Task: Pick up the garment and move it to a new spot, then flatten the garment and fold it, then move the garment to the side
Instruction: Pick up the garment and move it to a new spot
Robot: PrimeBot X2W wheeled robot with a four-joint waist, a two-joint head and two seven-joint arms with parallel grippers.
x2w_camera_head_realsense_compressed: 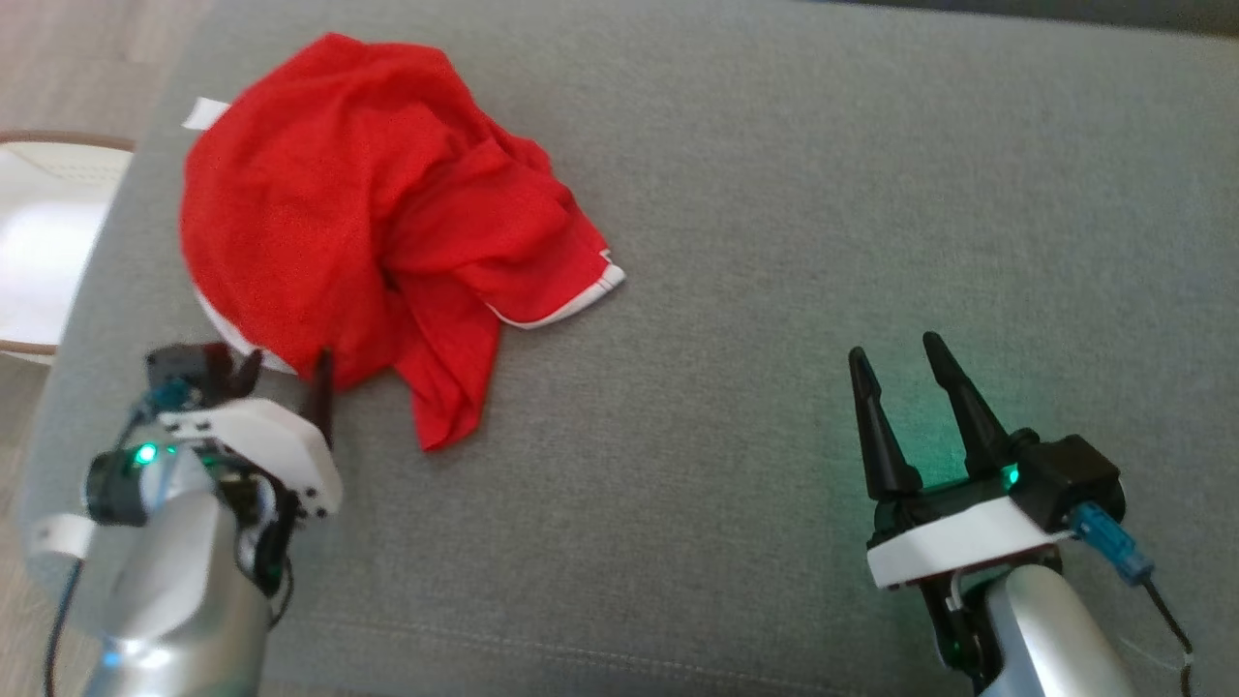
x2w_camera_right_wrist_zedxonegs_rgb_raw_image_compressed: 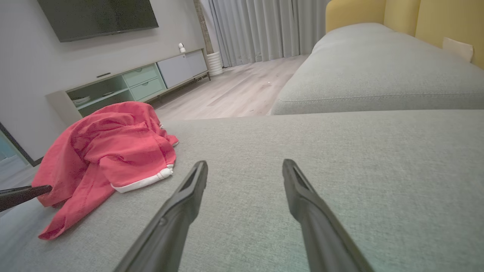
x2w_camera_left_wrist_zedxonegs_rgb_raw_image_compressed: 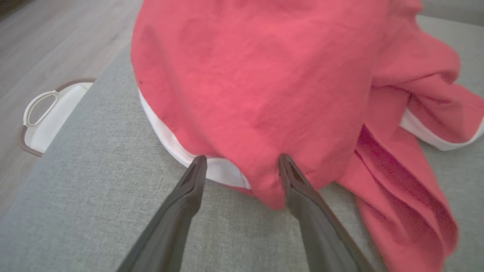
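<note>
1. The red garment (x2w_camera_head_realsense_compressed: pixel 368 213) lies crumpled near the left edge of the grey cushion (x2w_camera_head_realsense_compressed: pixel 774 242). The left gripper (x2w_camera_left_wrist_zedxonegs_rgb_raw_image_compressed: pixel 242 158) is spread wide and holds nothing, with its fingers at the garment's near fold and white hem.
2. Closing here could pinch only one loose layer, and the rest might trail or slip free on the lift.
3. Pressing too low could snag the cushion fabric.
4. The right gripper (x2w_camera_head_realsense_compressed: pixel 895 348), also open and empty, sits well apart over bare cushion, too far to steady a drooping side.
</note>
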